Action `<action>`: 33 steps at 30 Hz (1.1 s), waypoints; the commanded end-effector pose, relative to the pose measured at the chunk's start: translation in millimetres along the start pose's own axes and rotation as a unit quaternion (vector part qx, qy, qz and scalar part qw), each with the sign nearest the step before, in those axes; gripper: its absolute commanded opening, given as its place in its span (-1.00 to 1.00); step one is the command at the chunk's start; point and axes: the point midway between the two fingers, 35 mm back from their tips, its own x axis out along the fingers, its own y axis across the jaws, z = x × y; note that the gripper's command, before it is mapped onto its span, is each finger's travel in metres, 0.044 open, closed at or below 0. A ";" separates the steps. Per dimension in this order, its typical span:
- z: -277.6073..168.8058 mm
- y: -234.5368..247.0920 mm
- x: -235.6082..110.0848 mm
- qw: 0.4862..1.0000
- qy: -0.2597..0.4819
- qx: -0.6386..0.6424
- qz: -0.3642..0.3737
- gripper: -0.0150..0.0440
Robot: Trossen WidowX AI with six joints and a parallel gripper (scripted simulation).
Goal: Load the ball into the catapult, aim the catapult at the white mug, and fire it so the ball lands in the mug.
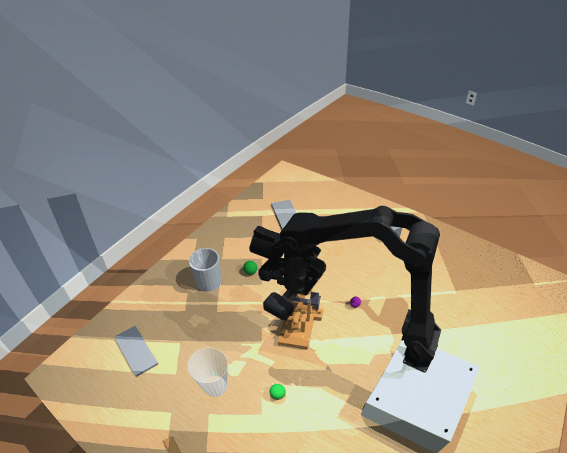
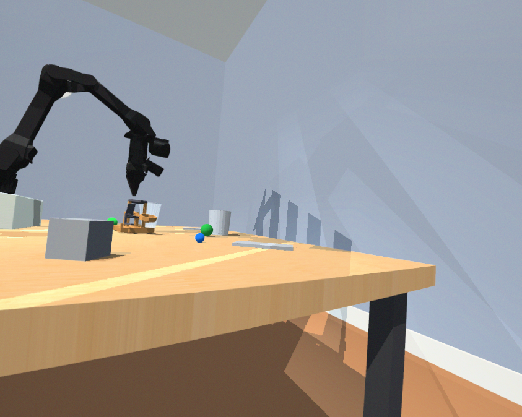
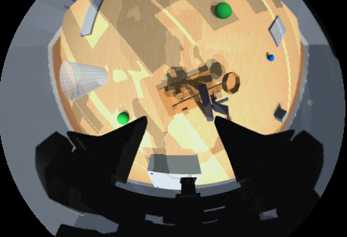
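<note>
Overhead, we hold our hand high above the bench, fingers spread and empty, over the wooden catapult, whose cup looks unloaded, likely choosing among the green ball by the grey mug, another beside the white mug.

Black arm w/ black gripper, orange-brown wood catapult, two green balls, purple ball, blue ball, ribbed grey mug, pale white mug, light wood-grain table, grey block.
</note>
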 end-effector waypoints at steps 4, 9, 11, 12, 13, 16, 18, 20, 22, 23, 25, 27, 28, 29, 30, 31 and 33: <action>-1.5 0.1 -0.3 0.992 0.002 -0.122 0.000 1.00; -1.9 0.2 -0.7 0.978 0.003 -0.208 0.000 1.00; -2.0 0.3 -0.8 0.970 0.003 -0.242 0.000 1.00; -2.1 0.3 -0.9 0.966 0.003 -0.258 0.000 1.00; -2.1 0.3 -1.0 0.961 0.003 -0.275 0.000 1.00; -2.3 0.4 -1.2 0.946 0.003 -0.325 0.000 1.00; -2.5 0.4 -1.4 0.934 0.003 -0.357 0.001 1.00; -2.6 0.5 -1.6 0.921 0.004 -0.389 0.001 1.00; -2.8 0.5 -1.7 0.907 0.004 -0.421 0.001 1.00; -2.8 0.5 -1.8 0.900 0.004 -0.437 0.001 1.00; -3.0 0.6 -2.0 0.884 0.004 -0.468 0.001 1.00; -3.1 0.6 -2.1 0.867 0.004 -0.498 0.001 1.00; -3.2 0.6 -2.2 0.858 0.004 -0.513 0.001 1.00; -3.3 0.6 -2.3 0.849 0.004 -0.528 0.002 1.00; -3.3 0.7 -2.4 0.840 0.004 -0.542 0.002 1.00; -3.4 0.7 -2.5 0.831 0.004 -0.557 0.002 1.00; -3.5 0.7 -2.6 0.811 0.004 -0.585 0.002 1.00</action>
